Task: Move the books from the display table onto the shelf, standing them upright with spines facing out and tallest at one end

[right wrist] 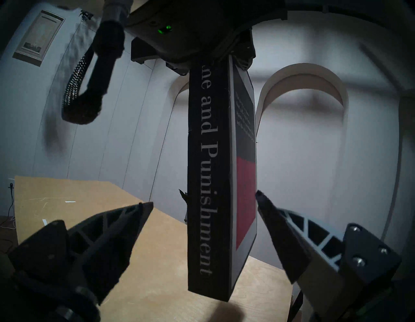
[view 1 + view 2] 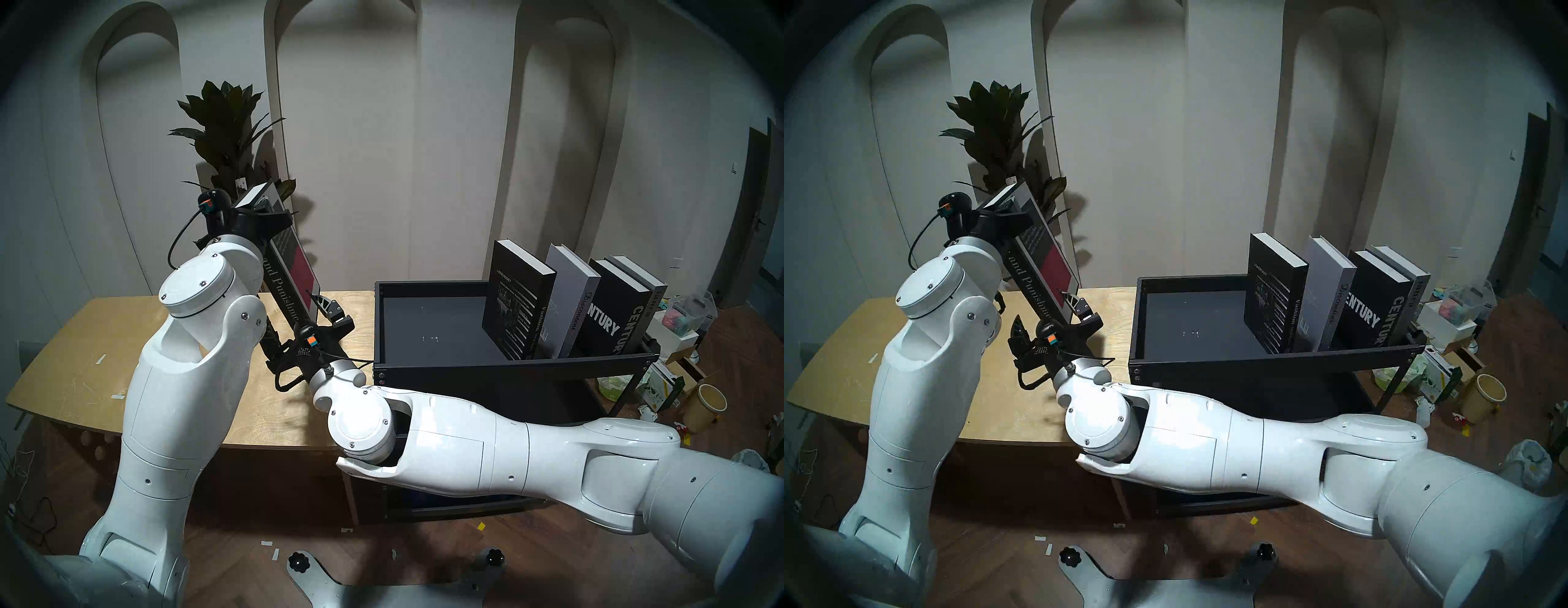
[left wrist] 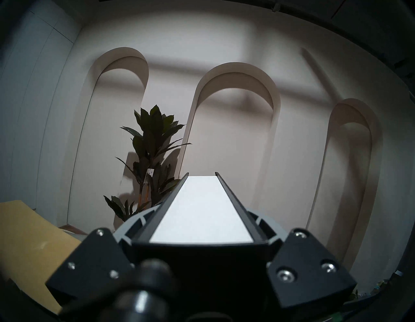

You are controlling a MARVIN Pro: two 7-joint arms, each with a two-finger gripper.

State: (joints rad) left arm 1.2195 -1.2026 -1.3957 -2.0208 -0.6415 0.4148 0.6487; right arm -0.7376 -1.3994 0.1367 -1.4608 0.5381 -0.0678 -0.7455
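Your left pincer (image 2: 259, 208) pinches Crime and Punishment (image 2: 292, 271) by its top end, leaving the lower end free above the surface (image 2: 85, 352). Your right pincer (image 1: 203, 224) waits spread either side of that end, seemingly to steady it for the shelf (image 2: 424, 331).

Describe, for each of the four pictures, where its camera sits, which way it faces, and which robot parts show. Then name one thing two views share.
Head stereo left: on the head, looking down at display table and shelf; both arms show.
Head stereo right: beside it, nearly the same scene.
Left wrist: on the left claw, facing arched wall and plant; its fingers clamp white page edges.
Right wrist: behind the open right claw, looking up the hanging Crime and Punishment book.
Shared: both wrist views show that book.
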